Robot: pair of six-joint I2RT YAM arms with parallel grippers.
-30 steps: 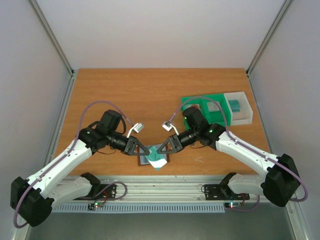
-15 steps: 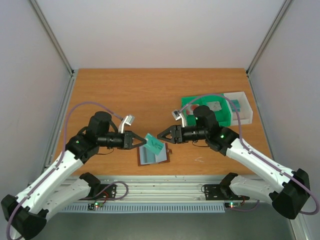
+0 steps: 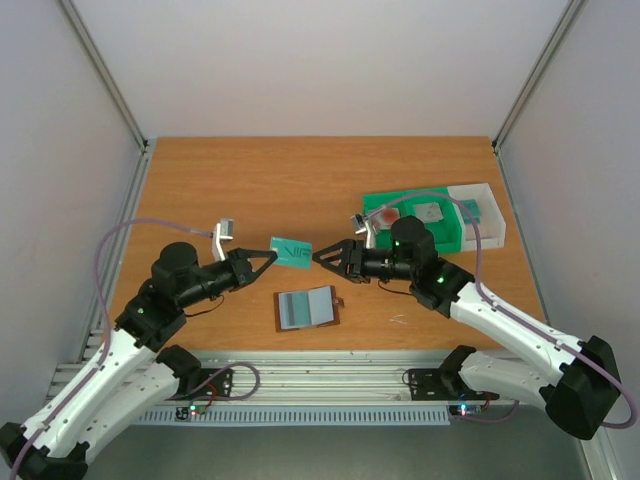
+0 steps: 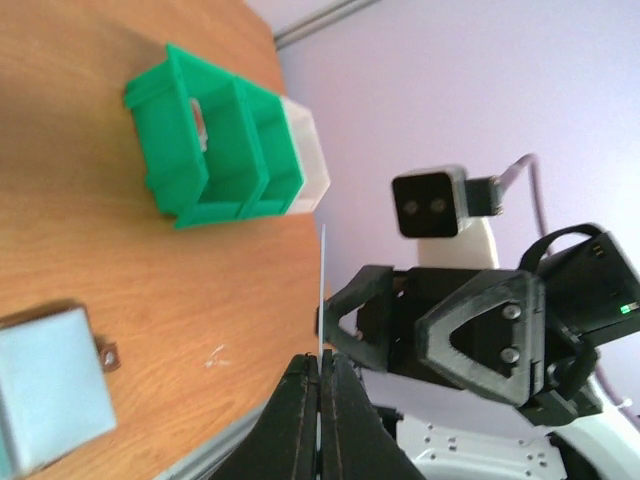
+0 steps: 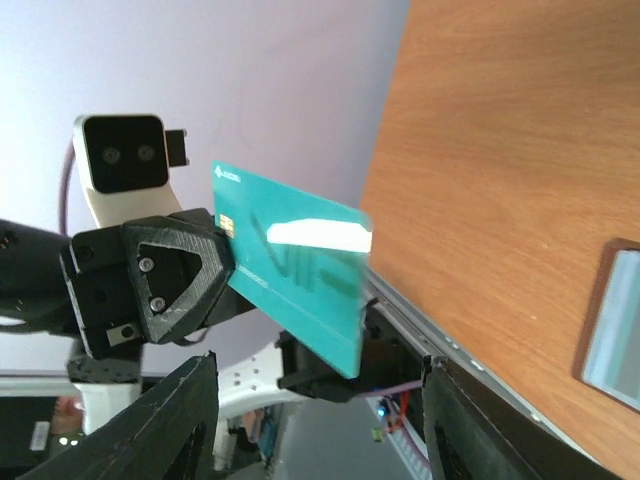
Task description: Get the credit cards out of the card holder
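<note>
Card (image 3: 291,252) teal, thin, rect., w/ chip

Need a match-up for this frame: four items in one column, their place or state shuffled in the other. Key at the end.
Column 1
1. teal card
2. card holder
3. right gripper
4. green bin

Column 2
A. lies open on the table
B. jaws open, pointed at the card
C. stands beside the white bin
D. pinched in the left gripper, off the table

Pairs: 1-D, 2-A, 3-B, 4-C
</note>
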